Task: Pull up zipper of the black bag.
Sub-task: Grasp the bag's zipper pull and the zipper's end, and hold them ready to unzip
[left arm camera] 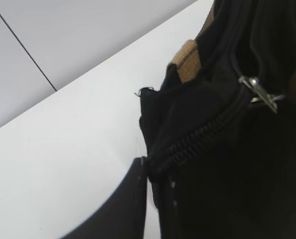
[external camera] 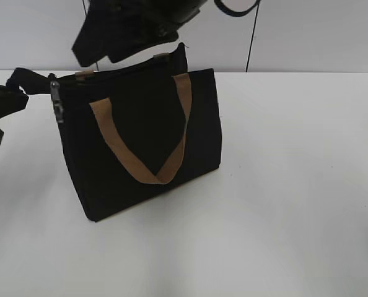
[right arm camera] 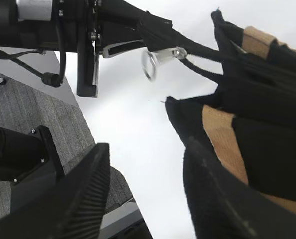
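Note:
The black bag (external camera: 140, 142) stands upright on the white table, its tan handles hanging down the front. The zipper (left arm camera: 203, 132) runs along its top edge; the silver pull (left arm camera: 260, 92) lies on it, and hangs at the bag's left end in the exterior view (external camera: 56, 99). My left gripper (left arm camera: 153, 172) (external camera: 17, 93) is shut on the black fabric tail at the zipper's end, left of the bag. My right gripper (right arm camera: 148, 147) is open and empty. It hovers above the bag's top left (external camera: 103, 55) and touches nothing.
The white table (external camera: 283, 204) spreads right of and in front of the bag. A pale wall (external camera: 308, 31) rises behind it. The left arm (right arm camera: 63, 30) crosses the top of the right wrist view; grey floor shows past the table edge (right arm camera: 73, 99).

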Available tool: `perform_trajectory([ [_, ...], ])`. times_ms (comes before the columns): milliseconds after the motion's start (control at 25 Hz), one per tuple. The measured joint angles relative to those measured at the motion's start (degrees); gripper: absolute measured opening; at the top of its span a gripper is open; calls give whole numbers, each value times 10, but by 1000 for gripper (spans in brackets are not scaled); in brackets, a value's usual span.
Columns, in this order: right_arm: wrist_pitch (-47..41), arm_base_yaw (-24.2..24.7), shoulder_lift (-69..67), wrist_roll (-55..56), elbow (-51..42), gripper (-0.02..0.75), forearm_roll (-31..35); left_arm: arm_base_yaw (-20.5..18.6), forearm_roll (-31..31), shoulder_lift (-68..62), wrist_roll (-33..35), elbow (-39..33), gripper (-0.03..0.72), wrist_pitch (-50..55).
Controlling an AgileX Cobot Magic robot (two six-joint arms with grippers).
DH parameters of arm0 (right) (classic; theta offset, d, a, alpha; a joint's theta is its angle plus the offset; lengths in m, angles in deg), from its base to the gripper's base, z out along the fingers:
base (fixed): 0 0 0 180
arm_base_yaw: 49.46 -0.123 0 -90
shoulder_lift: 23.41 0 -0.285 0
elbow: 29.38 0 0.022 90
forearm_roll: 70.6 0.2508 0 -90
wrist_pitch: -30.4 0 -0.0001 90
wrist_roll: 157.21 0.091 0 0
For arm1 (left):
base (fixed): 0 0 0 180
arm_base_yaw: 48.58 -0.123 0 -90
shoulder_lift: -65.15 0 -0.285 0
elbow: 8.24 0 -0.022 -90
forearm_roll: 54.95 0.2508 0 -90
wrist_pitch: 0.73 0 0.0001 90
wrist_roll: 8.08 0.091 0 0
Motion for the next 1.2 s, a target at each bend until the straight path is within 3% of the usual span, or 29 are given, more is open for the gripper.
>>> perform_trajectory([
  [200,22,-34,-37,8,21,364,3,0,0,14,0,0,27,-9],
  [840,80,-40,-78,-55,21,363,3,0,0,67,0,1,27,-8],
  [1200,137,-70,-103,-83,21,354,-2,0,1,79,-13,18,27,-9],
])
